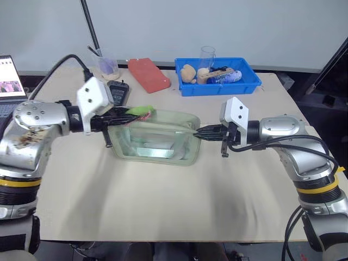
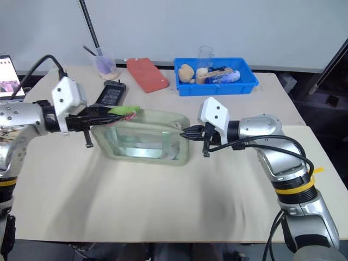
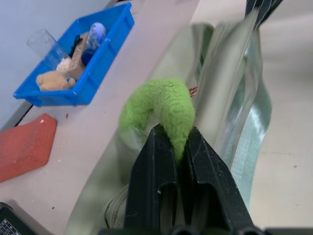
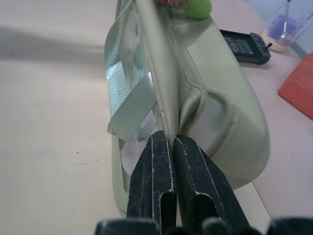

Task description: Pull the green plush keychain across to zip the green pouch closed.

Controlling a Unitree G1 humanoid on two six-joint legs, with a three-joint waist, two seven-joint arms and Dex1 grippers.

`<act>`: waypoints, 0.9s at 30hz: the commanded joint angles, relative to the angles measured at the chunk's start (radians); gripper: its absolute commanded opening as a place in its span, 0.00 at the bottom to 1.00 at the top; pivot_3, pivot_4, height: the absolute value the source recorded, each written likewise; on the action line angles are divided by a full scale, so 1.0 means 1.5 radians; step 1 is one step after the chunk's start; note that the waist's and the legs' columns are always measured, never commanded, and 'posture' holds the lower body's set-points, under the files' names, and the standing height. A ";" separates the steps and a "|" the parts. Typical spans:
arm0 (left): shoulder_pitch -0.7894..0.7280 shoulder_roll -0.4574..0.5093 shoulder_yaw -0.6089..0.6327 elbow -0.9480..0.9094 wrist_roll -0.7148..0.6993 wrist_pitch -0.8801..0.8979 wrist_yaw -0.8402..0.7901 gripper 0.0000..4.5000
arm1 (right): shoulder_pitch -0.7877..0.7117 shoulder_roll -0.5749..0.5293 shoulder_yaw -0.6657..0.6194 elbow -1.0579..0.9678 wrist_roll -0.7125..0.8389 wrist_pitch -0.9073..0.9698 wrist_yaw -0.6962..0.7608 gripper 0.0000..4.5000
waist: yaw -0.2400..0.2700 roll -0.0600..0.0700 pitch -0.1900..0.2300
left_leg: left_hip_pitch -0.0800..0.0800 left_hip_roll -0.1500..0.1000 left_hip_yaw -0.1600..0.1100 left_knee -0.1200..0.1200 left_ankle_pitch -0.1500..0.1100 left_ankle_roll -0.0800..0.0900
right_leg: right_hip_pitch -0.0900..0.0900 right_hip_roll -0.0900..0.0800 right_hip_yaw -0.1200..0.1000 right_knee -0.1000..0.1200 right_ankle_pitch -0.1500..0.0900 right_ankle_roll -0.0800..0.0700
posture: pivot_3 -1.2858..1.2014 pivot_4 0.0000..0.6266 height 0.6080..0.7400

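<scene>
The green pouch [image 1: 157,138] lies across the middle of the table, pale sage with clear side panels. At its left end sits the green plush keychain [image 1: 142,112], and the left wrist view shows it pinched between the black fingers of my left gripper [image 3: 175,142], which is shut on it. A pinkish ring [image 3: 193,90] peeks out behind the plush. My right gripper [image 1: 197,132] is shut on the right end of the pouch [image 4: 205,83], clamping the fabric edge by the zipper. The plush keychain [image 4: 197,7] also shows at the pouch's far end in the right wrist view.
A blue plastic bin [image 1: 217,76] with tan plush toys and a clear cup stands at the back right. A red flat pad [image 1: 148,74], a black remote [image 1: 118,91] and a glass with purple contents [image 1: 107,65] sit behind the pouch. A laptop [image 1: 10,87] is at far left.
</scene>
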State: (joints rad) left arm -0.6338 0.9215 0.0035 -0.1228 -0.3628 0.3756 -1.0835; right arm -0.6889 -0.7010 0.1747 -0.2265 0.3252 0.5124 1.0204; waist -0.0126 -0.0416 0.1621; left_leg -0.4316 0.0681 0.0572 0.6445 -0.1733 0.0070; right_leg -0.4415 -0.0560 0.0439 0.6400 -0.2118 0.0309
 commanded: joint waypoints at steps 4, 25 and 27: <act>-0.031 0.015 0.019 0.021 -0.002 -0.010 -0.034 0.64 | 0.004 -0.006 -0.023 -0.032 0.002 0.004 -0.012 0.00 | 0.001 0.000 0.000 | 0.000 0.000 0.000 0.000 0.000 0.000 | 0.000 0.000 0.000 0.000 0.000 0.000 | 0.52 0.24 1.00; 0.121 0.038 0.120 0.072 -0.005 -0.004 -0.023 0.82 | -0.023 0.002 -0.012 -0.004 -0.001 -0.002 0.005 0.00 | 0.001 0.000 0.000 | 0.000 0.000 0.000 0.000 0.000 0.000 | 0.000 -0.001 -0.001 0.001 -0.001 -0.001 | 0.52 0.24 1.00; 0.125 0.032 0.118 0.067 -0.007 -0.002 -0.024 0.62 | -0.025 0.002 -0.012 -0.003 -0.001 -0.002 0.006 0.00 | 0.001 0.000 0.000 | 0.000 0.000 0.000 0.000 0.000 0.000 | 0.000 -0.001 -0.001 0.001 -0.001 -0.001 | 0.52 0.24 1.00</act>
State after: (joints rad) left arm -0.4444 0.9696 0.1668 -0.0021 -0.3635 0.3834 -1.1255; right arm -0.6965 -0.6964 0.1758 -0.2158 0.3239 0.5206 1.0255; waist -0.0115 -0.0416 0.1621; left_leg -0.4315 0.0684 0.0573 0.6448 -0.1733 0.0070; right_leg -0.4422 -0.0568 0.0432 0.6415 -0.2131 0.0300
